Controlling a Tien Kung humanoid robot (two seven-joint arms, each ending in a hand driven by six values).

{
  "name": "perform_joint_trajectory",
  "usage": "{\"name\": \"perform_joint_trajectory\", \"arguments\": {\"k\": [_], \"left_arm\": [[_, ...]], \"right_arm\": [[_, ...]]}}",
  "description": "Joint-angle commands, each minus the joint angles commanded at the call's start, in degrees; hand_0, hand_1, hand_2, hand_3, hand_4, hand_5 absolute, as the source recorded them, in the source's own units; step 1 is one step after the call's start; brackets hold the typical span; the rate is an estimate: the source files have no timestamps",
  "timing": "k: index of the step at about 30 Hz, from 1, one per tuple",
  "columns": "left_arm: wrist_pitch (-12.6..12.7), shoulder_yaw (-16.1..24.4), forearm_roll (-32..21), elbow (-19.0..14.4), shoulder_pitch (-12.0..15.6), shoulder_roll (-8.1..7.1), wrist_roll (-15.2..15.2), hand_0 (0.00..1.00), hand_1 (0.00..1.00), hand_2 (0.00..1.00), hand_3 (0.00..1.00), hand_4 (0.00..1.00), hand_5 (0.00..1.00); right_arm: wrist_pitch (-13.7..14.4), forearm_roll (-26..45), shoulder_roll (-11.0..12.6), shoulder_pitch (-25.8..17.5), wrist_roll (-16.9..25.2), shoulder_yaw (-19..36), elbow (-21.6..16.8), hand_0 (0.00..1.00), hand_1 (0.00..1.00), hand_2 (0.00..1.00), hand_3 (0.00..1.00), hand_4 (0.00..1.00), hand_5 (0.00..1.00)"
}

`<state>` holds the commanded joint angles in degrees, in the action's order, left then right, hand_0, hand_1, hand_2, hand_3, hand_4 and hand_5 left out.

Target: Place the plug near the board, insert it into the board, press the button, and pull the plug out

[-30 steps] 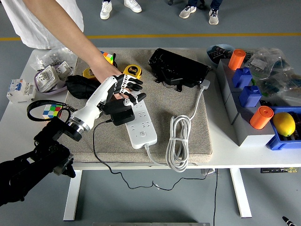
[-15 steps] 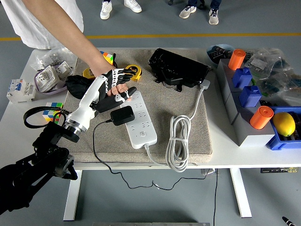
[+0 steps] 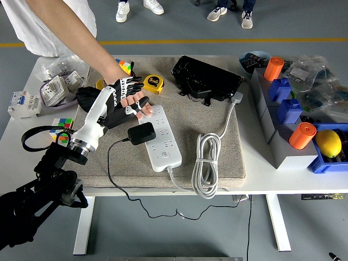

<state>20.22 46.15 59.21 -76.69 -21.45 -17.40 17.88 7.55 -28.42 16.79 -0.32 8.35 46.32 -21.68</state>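
The white power strip (image 3: 163, 142) lies on the grey mat (image 3: 228, 157), long side running away from me. A black plug (image 3: 141, 133) with a thin black cord sits on the strip's left side; whether its pins are in a socket is hidden. My left hand (image 3: 124, 93) hovers beyond the plug, at the strip's far left end, fingers spread and holding nothing. A person's hand (image 3: 137, 103) reaches in from the top left and lies just under my hand, with its fingertips on the strip's far end. My right arm is out of view.
A yellow tape measure (image 3: 154, 82) and a black bag (image 3: 206, 79) lie behind the strip. The strip's coiled white cable (image 3: 206, 163) lies to its right. Grey boxes (image 3: 283, 144) with blue and orange parts and a lemon (image 3: 328, 142) fill the right side. A colour cube (image 3: 61, 124) lies left of the mat.
My left hand has let go of the plug and drawn back up and to the left. The plug stays on the strip. The person's hand has barely moved.
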Motion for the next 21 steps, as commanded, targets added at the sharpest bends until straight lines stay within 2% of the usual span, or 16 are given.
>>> {"name": "perform_joint_trajectory", "arguments": {"k": [21], "left_arm": [[0.04,0.26,0.31,-0.25,0.26,-0.24,-0.05,0.753,0.747,0.752,0.73,0.84,0.456]], "right_arm": [[0.0,0.01,0.31,-0.31,0.14,-0.35,-0.07,0.612,0.633,0.649,0.553,0.998,0.47]]}}
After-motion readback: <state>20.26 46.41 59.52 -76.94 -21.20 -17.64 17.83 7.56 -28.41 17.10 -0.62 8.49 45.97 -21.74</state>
